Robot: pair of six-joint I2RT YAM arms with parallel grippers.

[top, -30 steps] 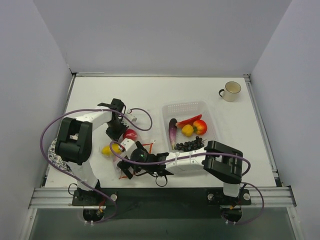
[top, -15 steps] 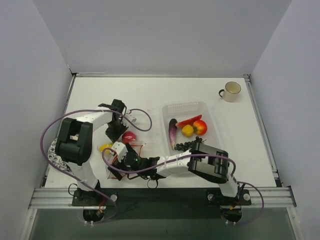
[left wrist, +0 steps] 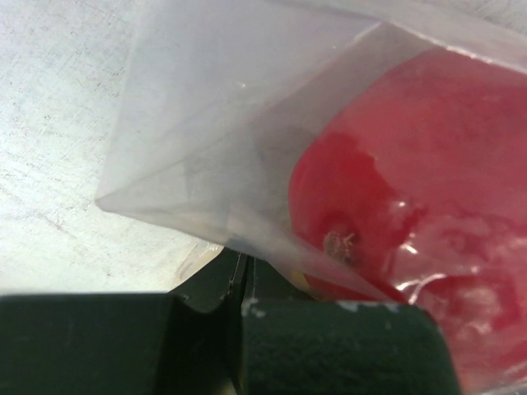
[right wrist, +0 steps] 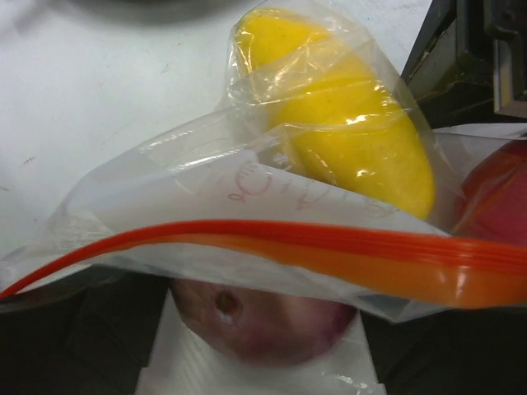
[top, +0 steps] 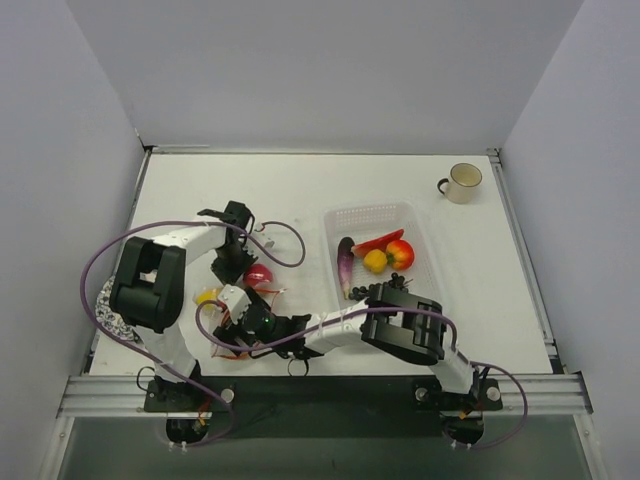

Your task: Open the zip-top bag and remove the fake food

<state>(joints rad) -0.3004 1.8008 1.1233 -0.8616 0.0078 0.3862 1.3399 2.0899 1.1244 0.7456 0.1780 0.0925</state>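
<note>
The zip-top bag (top: 232,296) lies near the table's front left, its orange-red zip strip (right wrist: 329,247) crossing the right wrist view. My left gripper (top: 236,268) is shut on a corner of the clear plastic (left wrist: 189,164), and a red fruit (left wrist: 412,189) shows through the bag beside it. My right gripper (top: 238,318) is at the bag's mouth, jaws wide, with a round reddish-purple fruit (right wrist: 259,317) between them under the zip strip. A yellow fruit (right wrist: 346,123) sits deeper in the bag. Whether the fingers touch the round fruit is unclear.
A white mesh basket (top: 420,225) right of centre holds an eggplant (top: 345,262), a chili, a yellow piece, a red-orange fruit (top: 400,252) and dark grapes. A cream mug (top: 462,182) stands at the back right. Purple cables loop around both arms. A speckled disc (top: 105,305) lies by the left edge.
My right arm swung left and its gripper slid to the bag's mouth, jaws narrowing slightly. The red fruit and bag shifted a little. The left gripper kept its hold.
</note>
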